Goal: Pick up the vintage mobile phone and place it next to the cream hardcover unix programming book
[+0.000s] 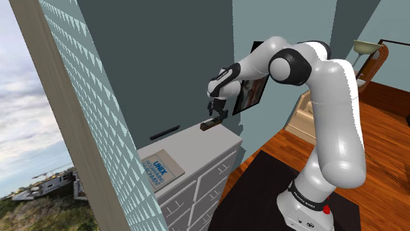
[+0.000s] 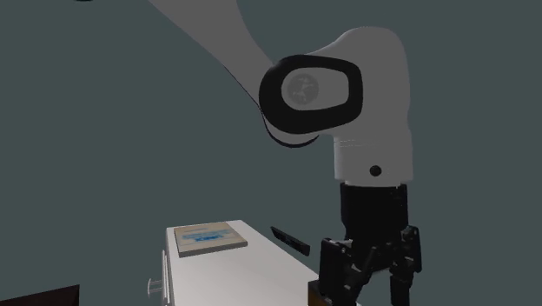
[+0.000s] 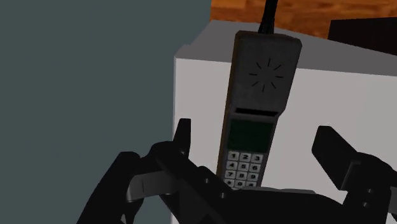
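- I count one white Franka arm (image 1: 328, 118), reaching from its stand over the far end of the furniture.
- There is one white chest of drawers (image 1: 190, 147); everything in this job sits on its flat top.
- One cream hardcover book with a blue "UNIX" title (image 1: 158, 172) lies flat at the end of the top nearest the shoulder camera.
- One dark brown, brick-shaped vintage phone with a stub antenna and grey keypad (image 3: 254, 108) lies flat at the opposite end by the corner, well apart from the book.
- One slim black bar (image 1: 164, 132) rests along the wall edge, between the book and the phone.
- The one black gripper (image 3: 254, 130) hovers just above the phone, released: its two fingers (image 3: 183, 133) stand apart on either side of the keypad end, touching nothing.
- I judge this to be the approach before the grasp. Next I must descend, straddle the phone's narrow width and clench before lifting.
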{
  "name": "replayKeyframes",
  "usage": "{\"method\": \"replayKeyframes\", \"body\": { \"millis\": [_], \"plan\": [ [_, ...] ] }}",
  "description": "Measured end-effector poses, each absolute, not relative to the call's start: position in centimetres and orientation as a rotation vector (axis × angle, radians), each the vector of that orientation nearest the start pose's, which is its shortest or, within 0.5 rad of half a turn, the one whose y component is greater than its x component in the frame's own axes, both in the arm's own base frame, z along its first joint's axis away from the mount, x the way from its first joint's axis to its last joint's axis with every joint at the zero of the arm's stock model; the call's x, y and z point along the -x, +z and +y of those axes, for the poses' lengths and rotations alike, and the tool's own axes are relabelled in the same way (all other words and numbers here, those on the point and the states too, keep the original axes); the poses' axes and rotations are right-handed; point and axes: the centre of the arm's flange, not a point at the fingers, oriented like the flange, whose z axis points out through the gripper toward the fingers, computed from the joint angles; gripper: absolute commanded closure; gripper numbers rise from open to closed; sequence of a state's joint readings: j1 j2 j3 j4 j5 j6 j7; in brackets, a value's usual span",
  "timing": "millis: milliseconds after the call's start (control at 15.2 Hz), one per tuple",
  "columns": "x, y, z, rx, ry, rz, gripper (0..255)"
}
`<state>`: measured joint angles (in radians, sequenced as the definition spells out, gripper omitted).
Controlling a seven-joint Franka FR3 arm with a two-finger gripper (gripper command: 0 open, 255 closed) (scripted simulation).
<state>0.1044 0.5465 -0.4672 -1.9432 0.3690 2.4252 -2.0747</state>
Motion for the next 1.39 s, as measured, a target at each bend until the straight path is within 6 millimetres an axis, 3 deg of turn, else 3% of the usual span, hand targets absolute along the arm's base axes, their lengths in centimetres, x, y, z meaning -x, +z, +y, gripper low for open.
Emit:
{"method": "replayKeyframes", "body": {
  "millis": [66,132,462,594,726,924,1386],
  "plan": [
    [-58.5,22.7,-20.8,2.335,-0.013,-2.12,0],
    [-58.4,22.7,-21.1,2.302,-0.016,-2.144,255],
    [-58.6,22.5,-21.3,2.238,-0.014,-2.293,255],
    [-58.3,20.3,-17.0,2.29,0.011,-2.204,255],
    [-58.2,19.6,-15.4,2.306,0.02,-2.17,255],
    [-58.9,19.8,-18.1,2.162,0.021,-2.283,255],
    [-58.2,22.1,-19.2,2.254,0.05,-2.127,255]
  ]
}}
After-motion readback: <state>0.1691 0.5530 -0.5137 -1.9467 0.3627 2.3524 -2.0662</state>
